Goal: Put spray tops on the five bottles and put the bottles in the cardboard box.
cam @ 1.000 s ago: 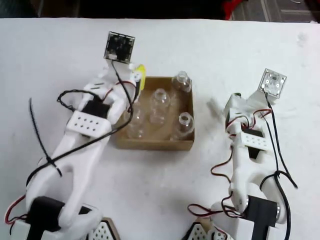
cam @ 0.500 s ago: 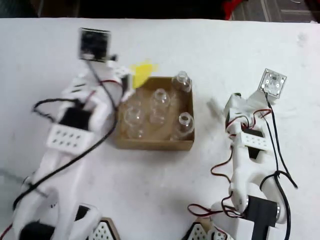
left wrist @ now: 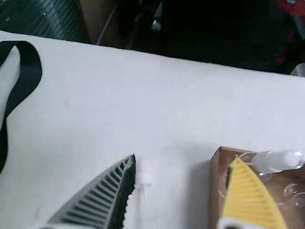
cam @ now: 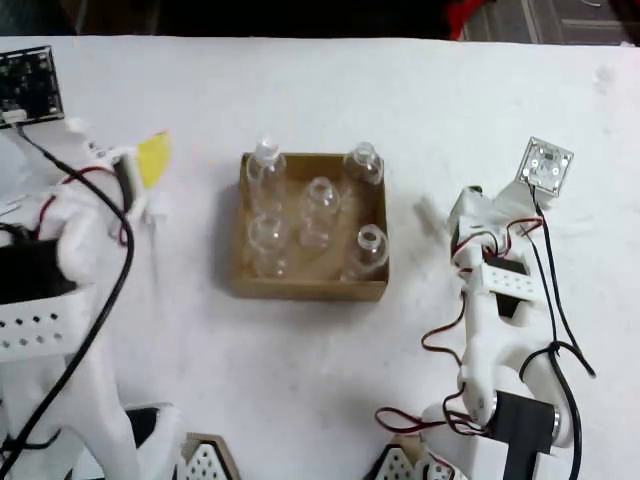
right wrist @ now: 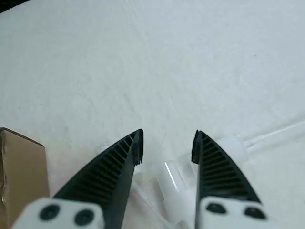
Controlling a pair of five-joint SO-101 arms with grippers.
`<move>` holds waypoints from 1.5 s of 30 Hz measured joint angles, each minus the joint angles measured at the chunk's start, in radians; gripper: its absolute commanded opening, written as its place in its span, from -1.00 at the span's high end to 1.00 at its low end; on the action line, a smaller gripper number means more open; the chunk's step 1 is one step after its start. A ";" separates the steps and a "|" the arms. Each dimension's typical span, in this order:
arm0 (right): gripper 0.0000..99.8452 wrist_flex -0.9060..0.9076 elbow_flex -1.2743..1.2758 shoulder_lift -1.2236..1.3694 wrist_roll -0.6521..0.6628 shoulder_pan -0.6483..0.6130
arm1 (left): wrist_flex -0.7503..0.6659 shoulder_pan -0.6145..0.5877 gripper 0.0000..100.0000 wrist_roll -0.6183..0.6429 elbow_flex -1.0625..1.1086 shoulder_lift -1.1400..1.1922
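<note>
Sitting mid-table (cam: 400,90), the cardboard box (cam: 310,290) holds all five bottles (cam: 318,205). The far-left corner bottle (cam: 263,165) looks capped; the other four are bare-necked. Left gripper (left wrist: 183,162) is spread wide left of the box, with a loose spray top (left wrist: 143,175) by its grey finger, likely the next pick. Right gripper (right wrist: 167,138) is parted narrower, straddling a second spray top (right wrist: 174,188) on the table.

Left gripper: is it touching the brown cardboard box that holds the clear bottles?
Apart. The high view shows a stretch of bare white table between the left gripper and the brown cardboard box.
</note>
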 measured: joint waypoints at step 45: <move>0.70 0.000 0.000 0.003 0.000 0.000 | 0.560 -0.094 0.34 0.011 -0.933 1.336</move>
